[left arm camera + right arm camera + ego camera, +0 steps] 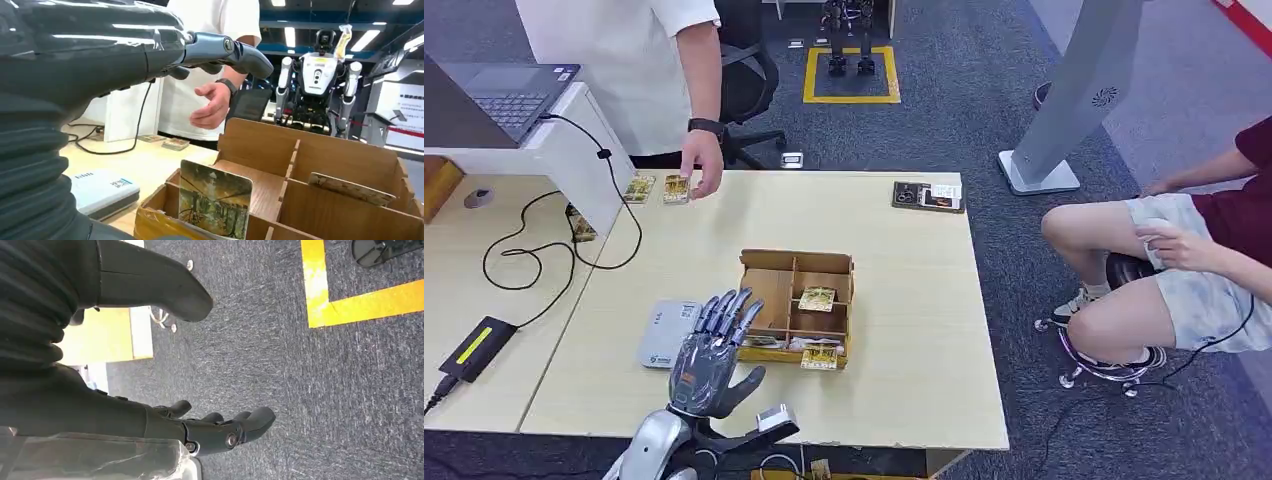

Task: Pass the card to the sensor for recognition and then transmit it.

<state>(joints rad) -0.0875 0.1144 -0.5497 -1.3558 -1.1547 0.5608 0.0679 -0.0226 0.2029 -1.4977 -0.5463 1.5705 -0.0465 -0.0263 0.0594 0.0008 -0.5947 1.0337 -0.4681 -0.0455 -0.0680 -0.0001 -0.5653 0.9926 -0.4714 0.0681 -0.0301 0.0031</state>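
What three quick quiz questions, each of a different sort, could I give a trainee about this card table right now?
1. True or false: the robot's left hand is gripping a card.
2. Multiple choice: the flat grey card sensor lies (A) inside the brown wooden divided box, (B) on the pale wooden table beside the box, under the left hand, (C) on the floor.
3. Short answer: where is the standing person's hand?

Key
1. False: its fingers are spread above the table and hold nothing.
2. B.
3. At the table's far edge, just over one of the small picture cards lying there.
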